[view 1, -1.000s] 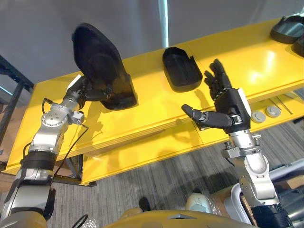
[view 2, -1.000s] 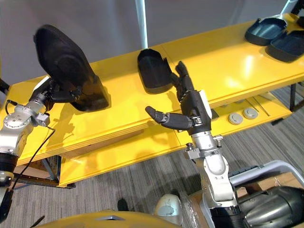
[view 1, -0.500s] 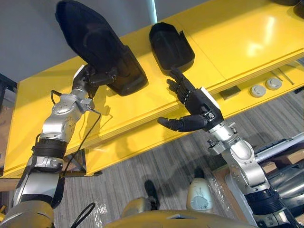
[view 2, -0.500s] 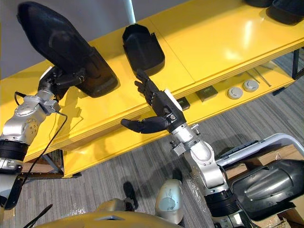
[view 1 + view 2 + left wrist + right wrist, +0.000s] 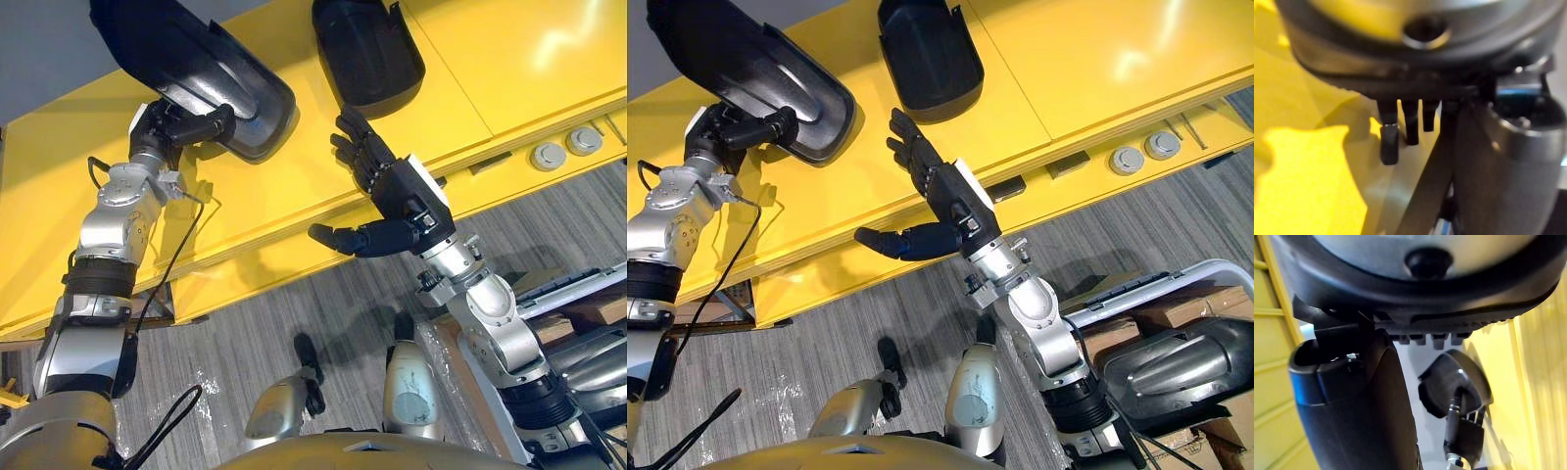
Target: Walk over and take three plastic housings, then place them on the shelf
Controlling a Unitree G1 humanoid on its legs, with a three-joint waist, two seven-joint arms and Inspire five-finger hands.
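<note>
My left hand (image 5: 172,121) is opening at the edge of a large black plastic housing (image 5: 201,61), which it holds tilted over the left part of the yellow shelf (image 5: 284,196). The housing's lower end is close to the shelf top; I cannot tell whether it touches. A second black housing (image 5: 926,51) lies hollow side up on the shelf further back. My right hand (image 5: 948,192) hovers open in front of this second housing, over the shelf's front edge, fingers straight and thumb spread. The right wrist view shows the held housing (image 5: 1454,384) past the right hand.
Two round silver parts (image 5: 1127,158) and small dark blocks (image 5: 1067,164) lie on the lower yellow ledge at the right. A cardboard box with another black housing (image 5: 1176,360) stands on the floor at the lower right, behind a white frame (image 5: 1176,282). Grey carpet lies below.
The whole picture has shifted, so the camera moved. The left hand's housing has gone from steeply upright to flatter and lower over the shelf. The right hand stays open.
</note>
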